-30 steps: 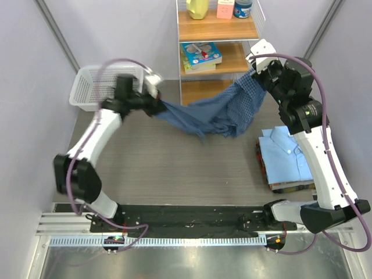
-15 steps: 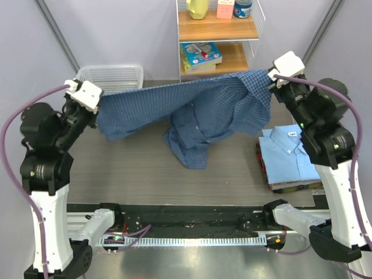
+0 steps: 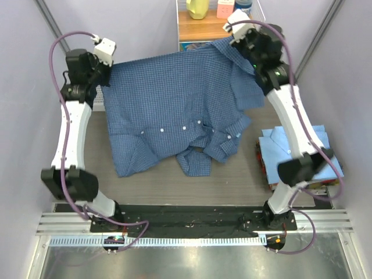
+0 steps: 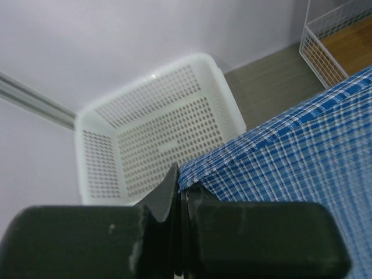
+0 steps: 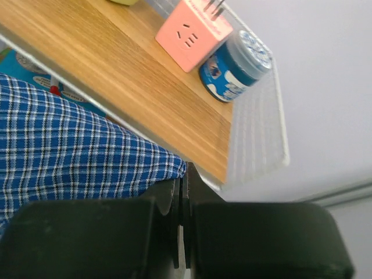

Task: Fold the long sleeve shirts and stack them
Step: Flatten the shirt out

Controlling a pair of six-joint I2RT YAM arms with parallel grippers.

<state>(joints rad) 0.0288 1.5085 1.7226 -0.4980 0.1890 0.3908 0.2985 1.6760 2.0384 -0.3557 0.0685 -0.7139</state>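
Checked dark blue shirt (image 3: 174,110) hangs spread between the left claw (image 4: 179,181) and right claw (image 5: 181,177), each clamped on a top corner — half a second ago it sagged bunched. Its lower edge drapes on the surface (image 3: 151,189). Shelf (image 5: 104,64) holds a pink cube (image 5: 189,34) and blue jar (image 5: 235,67) — light blue shirt (image 3: 288,154) lies folded at right.

yellow container (image 3: 197,8): cut off | light blue shirt (image 3: 276,154): partly behind right arm (image 3: 296,125)

Dark blue checked shirt (image 3: 168,110), light blue shirt (image 3: 288,154) (plain)
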